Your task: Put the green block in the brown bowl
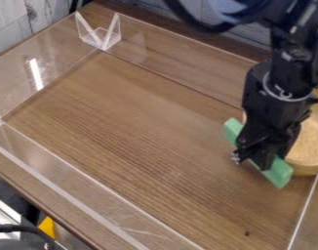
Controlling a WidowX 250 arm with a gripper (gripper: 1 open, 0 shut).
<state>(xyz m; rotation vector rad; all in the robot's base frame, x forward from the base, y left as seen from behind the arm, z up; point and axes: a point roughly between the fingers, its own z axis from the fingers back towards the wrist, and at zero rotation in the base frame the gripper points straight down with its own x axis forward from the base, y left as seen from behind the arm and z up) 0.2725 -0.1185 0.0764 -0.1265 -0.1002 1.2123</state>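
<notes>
Gripper (258,154) pointing straight down, jaws pressed onto the green block (276,170) and pinching it near mid-length; fingertips dark and partly blurred, so exact contact faces hard to read. Green block seen as two bright ends, one showing left of the fingers, the other lower right, bar lying roughly level on a diagonal. Block at the left edge of the brown bowl (311,146), apparently just off the worktop (136,127), though no clear gap under it can be made out. Not yet over the bowl's hollow; only the near rim and part of the wall of the bowl in view behind the arm. Judged: block stiff, light, solid, smooth-faced, likely a little slippery between hard fingers; no fragility to worry about. Best hold across the narrow width at the middle, as now, so neither end droops or swings. Off-centre hold would let the bar pivot in the jaws. Bowl thick-rimmed and wide against the block, so release above the centre looks forgiving; main risk judged as a long end clipping the rim on the way across. Clear acrylic wall (70,59) close by, something to keep clear of.
</notes>
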